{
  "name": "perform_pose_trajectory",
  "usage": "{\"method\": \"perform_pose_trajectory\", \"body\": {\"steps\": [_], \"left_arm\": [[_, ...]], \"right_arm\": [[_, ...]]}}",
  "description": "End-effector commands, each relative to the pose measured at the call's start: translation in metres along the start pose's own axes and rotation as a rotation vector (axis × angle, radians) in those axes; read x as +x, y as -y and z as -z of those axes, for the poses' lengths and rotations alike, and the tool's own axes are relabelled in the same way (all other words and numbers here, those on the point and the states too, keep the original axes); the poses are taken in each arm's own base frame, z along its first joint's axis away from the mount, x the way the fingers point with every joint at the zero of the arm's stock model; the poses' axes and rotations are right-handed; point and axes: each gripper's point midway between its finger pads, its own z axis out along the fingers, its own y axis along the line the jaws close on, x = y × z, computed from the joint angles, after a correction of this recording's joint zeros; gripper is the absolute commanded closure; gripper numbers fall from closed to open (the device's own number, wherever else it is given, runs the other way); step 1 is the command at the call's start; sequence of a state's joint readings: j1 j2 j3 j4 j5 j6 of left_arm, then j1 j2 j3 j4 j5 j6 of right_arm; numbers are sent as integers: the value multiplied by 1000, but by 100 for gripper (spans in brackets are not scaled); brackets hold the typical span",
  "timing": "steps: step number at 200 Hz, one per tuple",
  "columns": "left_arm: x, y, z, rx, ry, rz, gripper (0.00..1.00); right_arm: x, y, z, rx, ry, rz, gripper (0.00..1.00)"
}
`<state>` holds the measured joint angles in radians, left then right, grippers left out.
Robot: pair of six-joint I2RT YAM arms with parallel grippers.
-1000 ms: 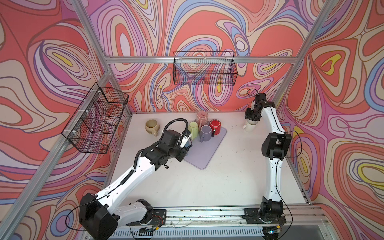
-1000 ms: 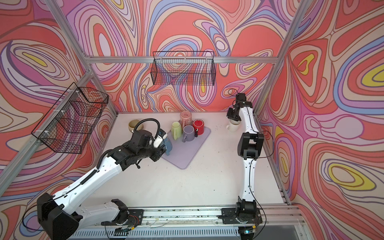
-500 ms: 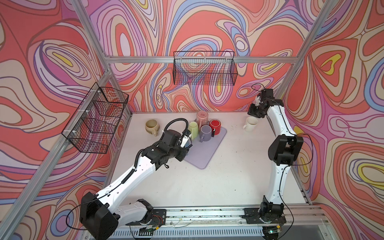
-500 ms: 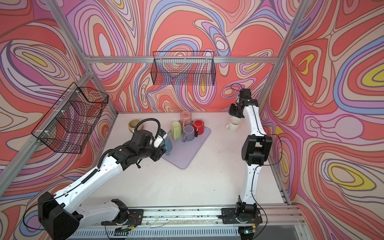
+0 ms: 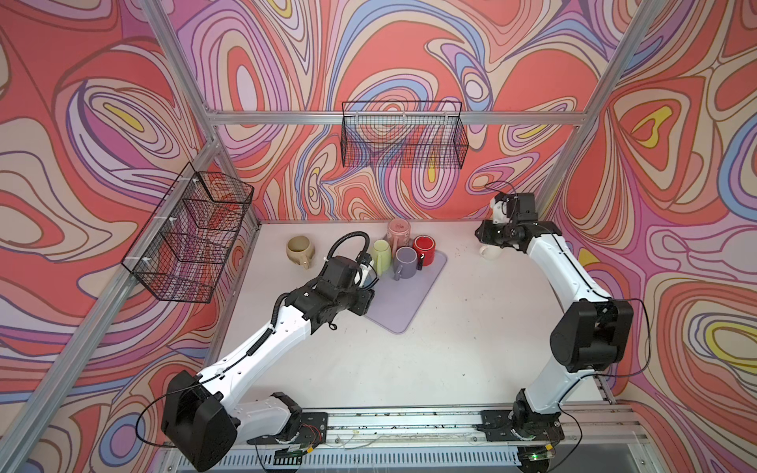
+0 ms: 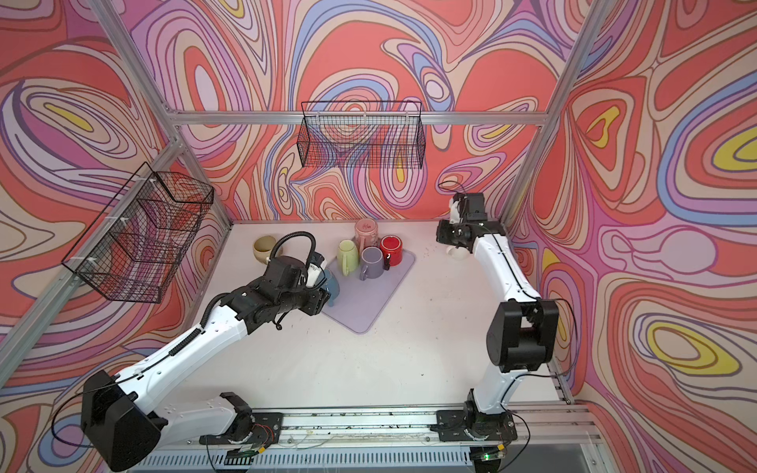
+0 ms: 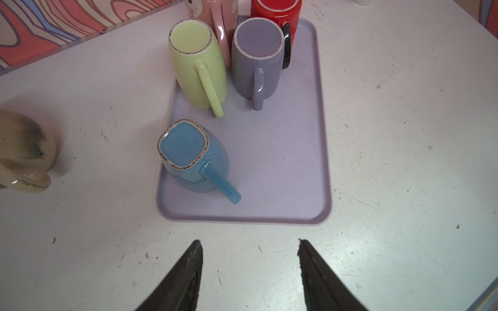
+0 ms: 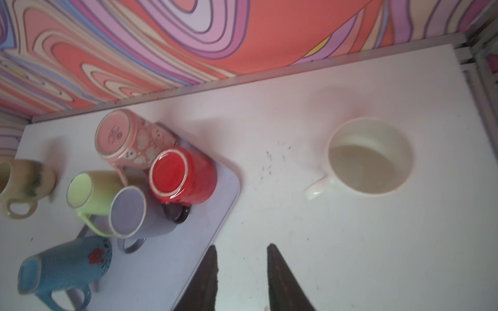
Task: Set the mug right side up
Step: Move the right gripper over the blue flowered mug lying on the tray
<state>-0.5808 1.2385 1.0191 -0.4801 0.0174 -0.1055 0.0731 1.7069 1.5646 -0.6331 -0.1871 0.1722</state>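
Blue mug (image 6: 335, 286): only a sliver shows past the left arm's wrist in a top view; blurred in the right wrist view.
White mug (image 5: 490, 253): its far rim is covered by the right arm's wrist in both top views.
Pink mug (image 7: 215, 27): cropped by the frame edge in the left wrist view.
Red mug (image 7: 275, 10): cut by the same edge.
Beige mug (image 7: 24, 150): cut off in both wrist views, and blurred in the right one.
Left tool (image 7: 249, 242): only its finger ends enter its wrist view; in both top views it is hidden under its own wrist.
Right tool (image 8: 241, 246): only its finger ends enter its wrist view.
Lilac tray (image 5: 409, 303): one corner lies under the left arm in both top views.
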Motion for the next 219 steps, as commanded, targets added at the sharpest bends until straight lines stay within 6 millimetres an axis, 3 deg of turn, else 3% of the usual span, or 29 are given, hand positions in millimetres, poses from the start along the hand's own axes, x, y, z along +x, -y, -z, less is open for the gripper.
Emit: {"method": "perform_pose_trajectory", "body": {"steps": [1, 32, 65, 88, 135, 157, 159, 165, 219], "left_arm": [[-3, -8, 5, 1, 30, 97, 38], [5, -45, 13, -2, 3, 236, 38], [15, -77, 27, -23, 17, 350, 38], [20, -84, 32, -11, 34, 395, 38], [32, -90, 28, -24, 46, 441, 40], [31, -95, 30, -33, 61, 452, 40], [31, -95, 30, -31, 60, 452, 40], [32, -96, 29, -27, 58, 457, 39], [30, -102, 34, -37, 82, 474, 40]], "right_arm": [[-4, -53, 21, -80, 120, 116, 66], [32, -107, 26, -191, 106, 194, 61], [75, -156, 13, -214, 55, 294, 57], [96, -183, 2, -229, 16, 327, 55], [161, -259, -18, -308, -66, 419, 45], [178, -281, -20, -332, -83, 437, 44], [188, -281, -30, -326, -108, 446, 43], [195, -285, -34, -327, -122, 450, 43], [223, -297, -74, -284, -197, 415, 41]]}}
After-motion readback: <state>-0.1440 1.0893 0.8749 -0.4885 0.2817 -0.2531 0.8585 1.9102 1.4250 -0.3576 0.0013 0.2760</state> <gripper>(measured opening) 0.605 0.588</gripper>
